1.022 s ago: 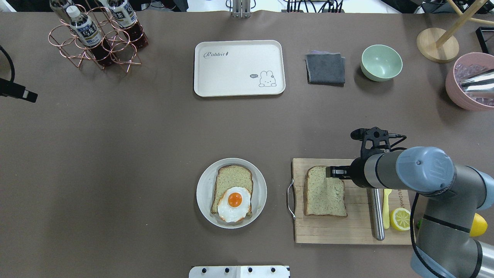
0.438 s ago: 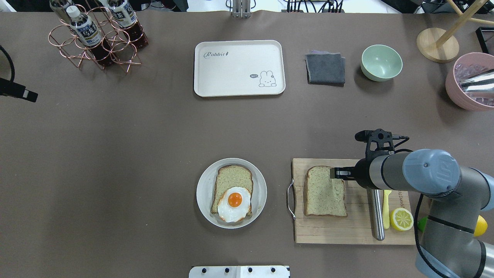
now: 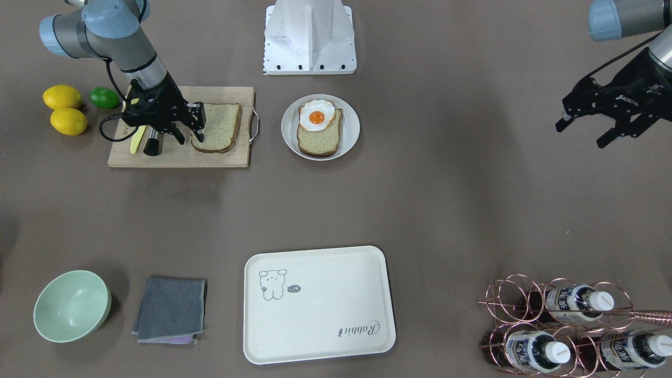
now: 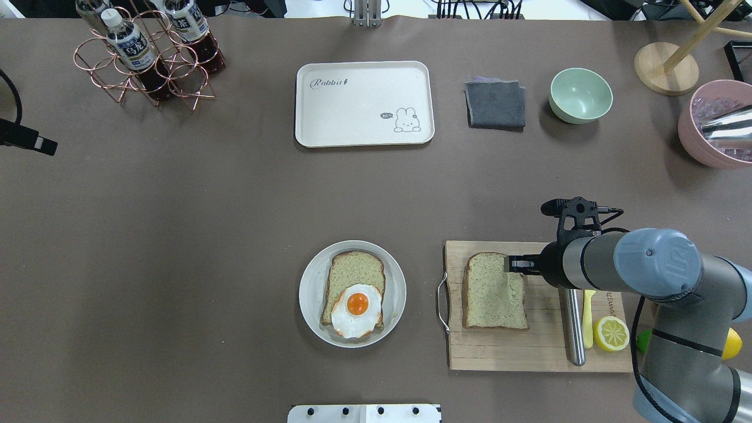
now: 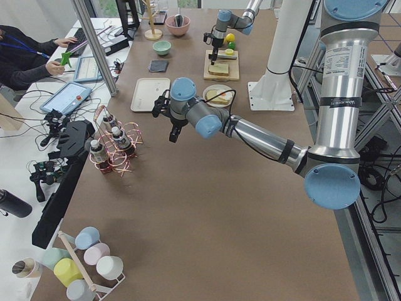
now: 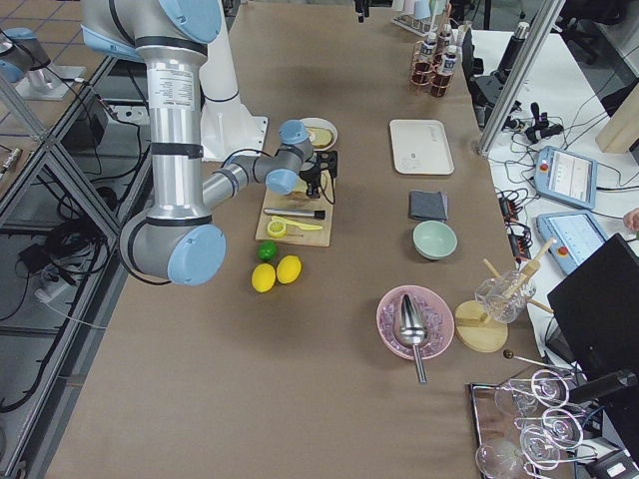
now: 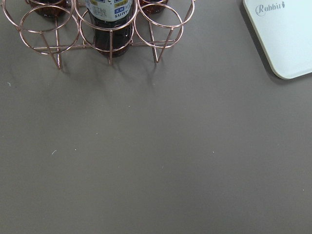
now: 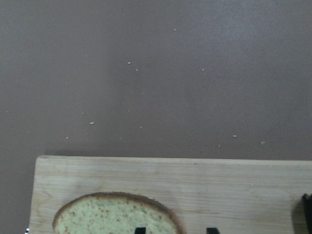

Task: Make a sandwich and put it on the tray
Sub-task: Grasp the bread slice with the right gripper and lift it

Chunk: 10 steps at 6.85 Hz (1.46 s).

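Note:
One speckled bread slice (image 4: 490, 294) lies flat on the wooden cutting board (image 4: 499, 352). My right gripper (image 4: 510, 264) is low at the slice's far right corner. Its jaws stand apart, one fingertip over the bread and one off its edge, as the right wrist view shows over the slice (image 8: 112, 214). A second slice (image 4: 355, 267) lies on the round white plate (image 4: 305, 294) with the fried egg (image 4: 355, 310) on top. The cream tray (image 4: 364, 103) is bare at the far middle. My left gripper (image 3: 583, 134) is open and empty, high above the table's left side.
A metal rod (image 4: 573, 323), a yellow knife (image 4: 588, 320) and a lemon half (image 4: 611, 333) lie on the board's right part. A grey cloth (image 4: 495, 104), green bowl (image 4: 580, 94) and pink bowl (image 4: 714, 126) stand far right. The copper bottle rack (image 4: 147, 53) stands far left.
My right gripper has barely moved and is still over the slice's far right corner. The bread, plate and left arm have not moved.

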Available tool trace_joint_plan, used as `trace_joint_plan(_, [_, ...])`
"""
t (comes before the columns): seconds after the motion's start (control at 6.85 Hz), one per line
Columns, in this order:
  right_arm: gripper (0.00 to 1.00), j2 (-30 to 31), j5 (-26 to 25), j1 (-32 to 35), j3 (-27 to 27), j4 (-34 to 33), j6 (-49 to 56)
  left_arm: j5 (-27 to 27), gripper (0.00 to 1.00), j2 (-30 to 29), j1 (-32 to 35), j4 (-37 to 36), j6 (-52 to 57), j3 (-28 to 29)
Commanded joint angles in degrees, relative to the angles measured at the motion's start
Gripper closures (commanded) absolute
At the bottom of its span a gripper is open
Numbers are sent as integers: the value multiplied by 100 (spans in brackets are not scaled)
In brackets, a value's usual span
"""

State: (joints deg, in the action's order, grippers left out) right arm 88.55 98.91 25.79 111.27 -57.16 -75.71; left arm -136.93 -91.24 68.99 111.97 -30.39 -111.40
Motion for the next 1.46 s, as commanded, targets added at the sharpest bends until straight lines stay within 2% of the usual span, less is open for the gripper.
trace_joint_plan(0.0, [48,4,-39,-56,-9,-6,-5,0,2,10,0,0,7,-22])
trace_joint_plan(0.29, [50,-40,-135,-126,-88,-6,-5,0,2,10,9,0,7,-22])
trace_joint_plan(0.44, [71,-49,-153,-135,-79,-6,-13,0,2,10,9,0,7,-22])
trace_joint_plan(0.58, [100,-57,-144,-135,-62,-6,-5,0,2,10,9,0,7,-22])
trace_joint_plan(1.02, [100,-31,-22,5,157,-15,13,0,2,10,9,0,16,-22])
trace_joint_plan(1.31, [100,-101,294,146,350,-15,4,0,2,10,18,0,7,-22])
